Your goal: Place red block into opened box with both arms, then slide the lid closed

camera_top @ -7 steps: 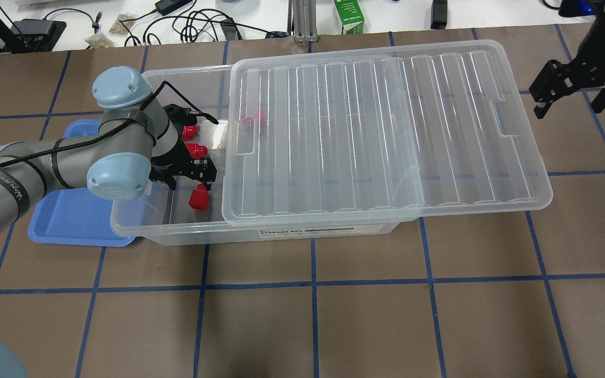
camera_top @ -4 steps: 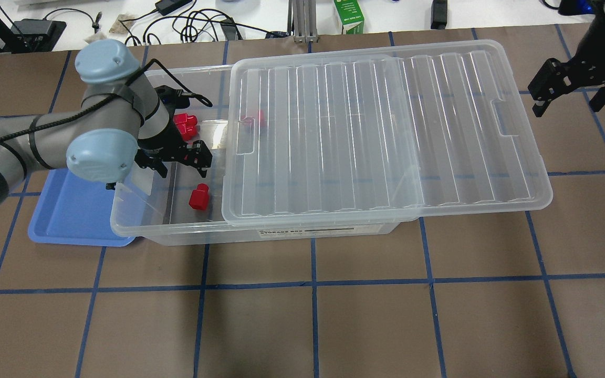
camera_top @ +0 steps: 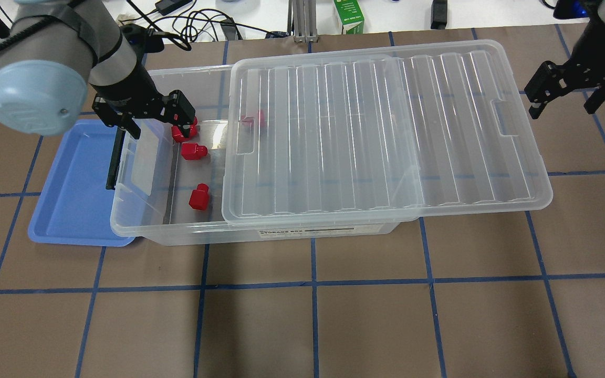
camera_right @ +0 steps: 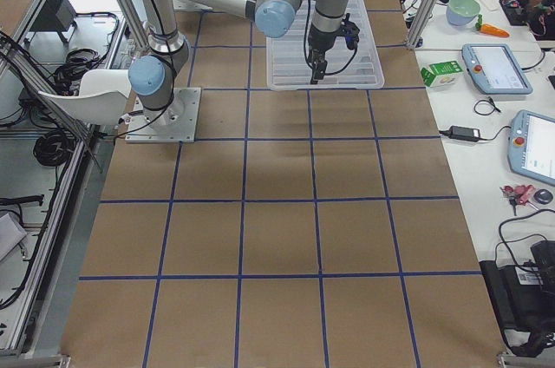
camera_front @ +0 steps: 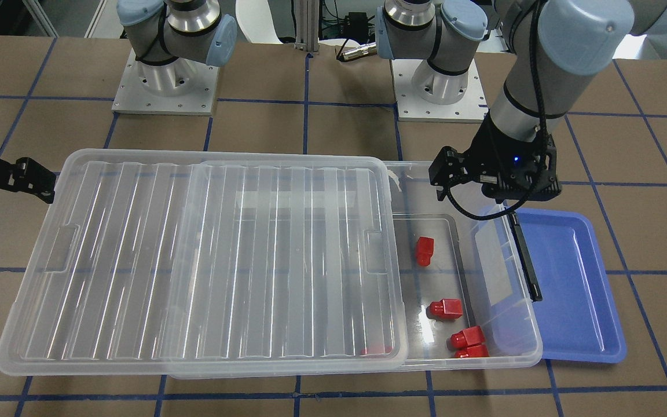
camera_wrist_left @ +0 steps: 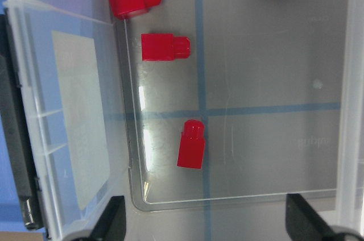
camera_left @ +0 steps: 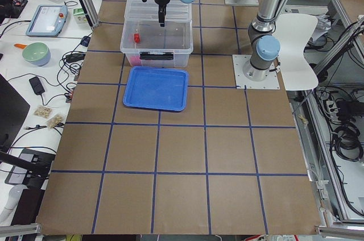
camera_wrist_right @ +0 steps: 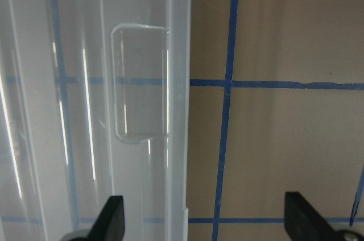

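My left gripper (camera_top: 145,113) hangs empty, jaws apart, above the open end of the box (camera_top: 202,233). The red block (camera_top: 198,197) lies on the box floor near three others, and what looks like a fifth shows blurred under the lid (camera_top: 386,131). My right gripper (camera_top: 562,102), jaws also spread, hovers just beside the lid's far short end. To close it well, I should press that rim by the notch and push straight along the box, keeping my left arm clear. A second ago my left gripper sat low inside the box; now it has risen out. The right has barely shifted.
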Robot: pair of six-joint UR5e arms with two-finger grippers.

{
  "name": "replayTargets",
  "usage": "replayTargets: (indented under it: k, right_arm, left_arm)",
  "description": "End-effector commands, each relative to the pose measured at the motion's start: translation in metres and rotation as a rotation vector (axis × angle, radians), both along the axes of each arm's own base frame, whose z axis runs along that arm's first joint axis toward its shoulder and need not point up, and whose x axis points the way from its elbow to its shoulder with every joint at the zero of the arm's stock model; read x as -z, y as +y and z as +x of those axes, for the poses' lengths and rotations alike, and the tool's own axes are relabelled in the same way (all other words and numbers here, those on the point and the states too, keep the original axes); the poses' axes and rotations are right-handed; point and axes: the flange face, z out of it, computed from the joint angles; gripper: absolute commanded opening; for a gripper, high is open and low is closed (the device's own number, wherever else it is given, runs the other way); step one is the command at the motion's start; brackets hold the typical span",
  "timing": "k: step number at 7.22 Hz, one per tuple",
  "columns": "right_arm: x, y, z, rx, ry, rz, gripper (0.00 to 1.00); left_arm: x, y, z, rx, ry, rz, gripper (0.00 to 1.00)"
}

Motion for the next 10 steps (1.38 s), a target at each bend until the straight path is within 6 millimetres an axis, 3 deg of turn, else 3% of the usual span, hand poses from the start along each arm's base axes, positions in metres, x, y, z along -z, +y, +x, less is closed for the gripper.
replayTargets:
  k: [1, 3, 4, 7, 10]
  right_arm:
    - [0.028, -0.013, -0.03, -0.006, 0.001, 0.01, 1.0]
    - [0.04, -0.016, -0.047, 0.015, -0.007, 0.029, 1.0]
    - [0.05, -0.022, -0.051, 0.015, -0.004, 0.029, 1.0]
    - [0.065, -0.026, -0.052, 0.021, -0.012, 0.053, 1.0]
    - [0.067, -0.028, -0.045, 0.02, -0.03, 0.051, 1.0]
  left_arm:
    - [-0.032, 0.006, 0.001, 0.004, -0.057, -0.031, 1.0]
    - [-0.048, 0.005, -0.011, 0.012, -0.003, -0.065, 1.0]
    - [-0.046, 0.005, -0.01, 0.013, -0.007, -0.057, 1.0]
    - [-0.045, 0.004, -0.007, 0.009, -0.009, -0.056, 1.0]
    - [-0.045, 0.004, -0.007, 0.009, -0.009, -0.056, 1.0]
